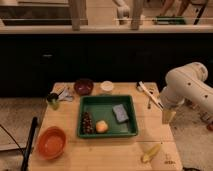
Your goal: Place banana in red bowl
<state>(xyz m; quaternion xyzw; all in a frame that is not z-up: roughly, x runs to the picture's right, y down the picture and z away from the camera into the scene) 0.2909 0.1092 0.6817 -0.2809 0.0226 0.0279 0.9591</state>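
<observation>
The banana point(151, 153) is small, yellow and slightly curved. It lies on the wooden table point(150, 125) near the front right corner. A red-orange bowl point(51, 142) stands empty at the front left of the table. My white arm comes in from the right. Its gripper point(168, 116) points down over the table's right edge, above and behind the banana and well apart from it. It holds nothing that I can see.
A green tray point(100, 105) in the middle holds dark grapes point(87, 123), a round orange fruit point(102, 126) and a grey-blue sponge point(120, 113). Behind it stand a dark maroon bowl point(83, 86), a white cup point(106, 87), a green item point(52, 100) and utensils point(149, 94).
</observation>
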